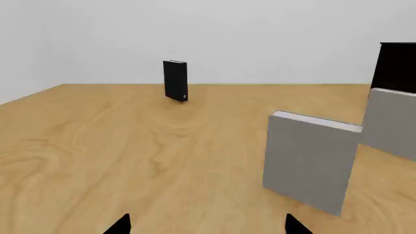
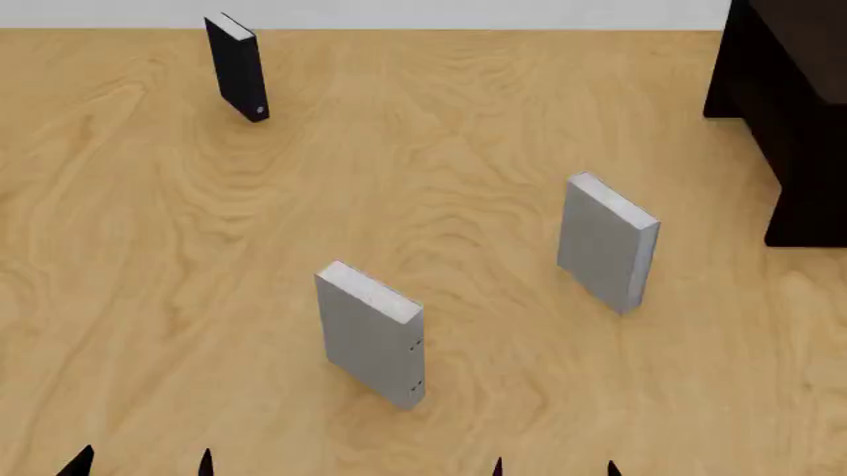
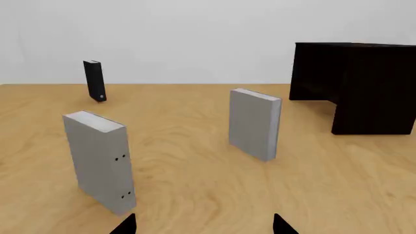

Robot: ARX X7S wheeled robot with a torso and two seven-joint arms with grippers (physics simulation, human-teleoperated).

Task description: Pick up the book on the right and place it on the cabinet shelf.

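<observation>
The plain light-grey book [image 2: 608,243] stands upright on the wooden surface at the right. It also shows in the right wrist view [image 3: 255,123] and at the edge of the left wrist view [image 1: 393,122]. The very dark cabinet [image 2: 787,109] stands at the far right, beyond the book; it also shows in the right wrist view [image 3: 354,87]. My right gripper [image 2: 556,466] is open and empty, well short of the book; only its tips show [image 3: 202,225]. My left gripper [image 2: 142,464] is open and empty at the near left [image 1: 208,225].
A similar grey book with dark dots on its narrow edge [image 2: 371,335] stands upright in the middle, near my grippers [image 3: 97,161]. A slim black book [image 2: 238,67] stands at the far left. A white wall lies behind the wooden surface [image 2: 159,248].
</observation>
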